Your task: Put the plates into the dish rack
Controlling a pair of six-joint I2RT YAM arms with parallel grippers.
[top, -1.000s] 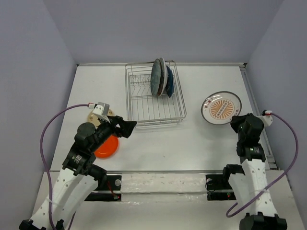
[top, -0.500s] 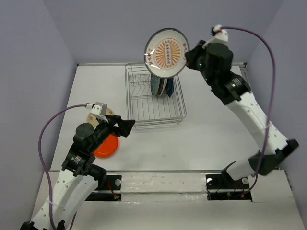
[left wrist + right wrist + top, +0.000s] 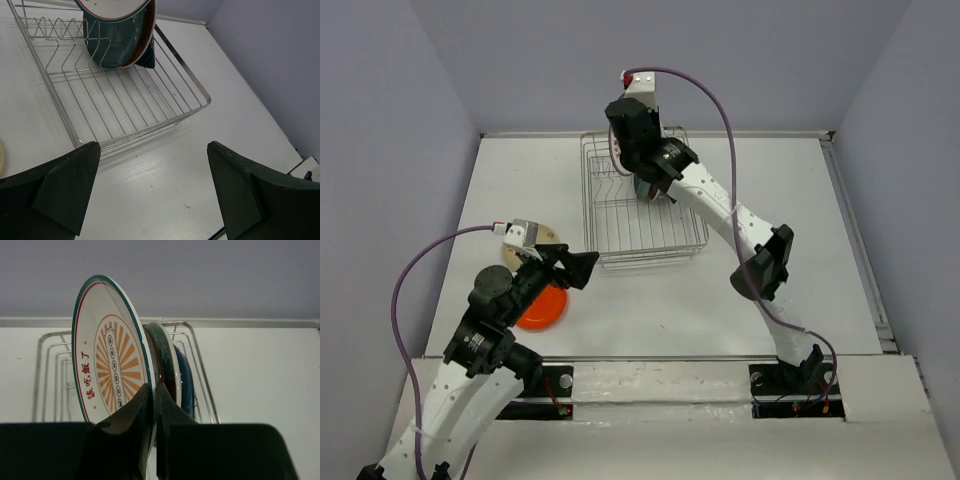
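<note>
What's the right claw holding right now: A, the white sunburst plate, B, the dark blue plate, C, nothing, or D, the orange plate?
A: in the right wrist view the right claw pinches the rim of the sunburst plate, held upright at the dish rack.

walls [image 3: 740, 60]: pale lavender-grey, three sides | table [image 3: 650, 320]: white, matte | light: even, soft shadows
</note>
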